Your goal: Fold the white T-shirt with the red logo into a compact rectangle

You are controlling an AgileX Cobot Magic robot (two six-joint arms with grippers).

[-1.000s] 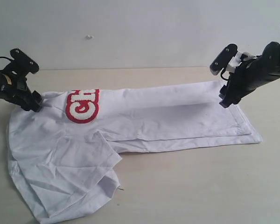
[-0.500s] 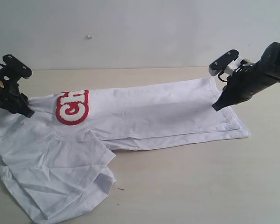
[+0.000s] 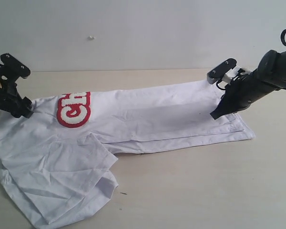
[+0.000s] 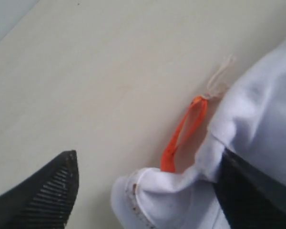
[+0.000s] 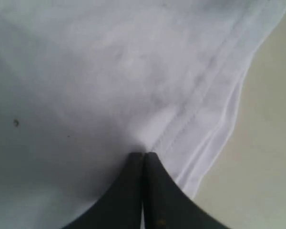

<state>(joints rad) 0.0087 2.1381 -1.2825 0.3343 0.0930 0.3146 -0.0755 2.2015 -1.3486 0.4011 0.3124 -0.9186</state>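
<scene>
The white T-shirt [image 3: 157,119] lies across the table, its body folded into a long band and a loose sleeve part bunched at the front left. Only the start of the red logo [image 3: 74,109] shows, near the left end. My left gripper [image 3: 24,112] stands open at the collar edge. Between its spread fingers lie a bunched collar fold [image 4: 152,191] and the orange neck tag [image 4: 186,129]. My right gripper [image 3: 214,115] is shut, its tips pressing on the shirt [image 5: 109,71] just inside the stitched hem [image 5: 200,114].
The beige table [image 3: 205,181] runs round the shirt on all sides. A pale wall [image 3: 143,33] stands behind it. The crumpled lower left of the shirt [image 3: 52,191] reaches close to the table's front edge.
Both grippers dragged the shirt leftward across the table. Since then the shirt has stayed put, and the right gripper has shifted a little further left and down onto the cloth.
</scene>
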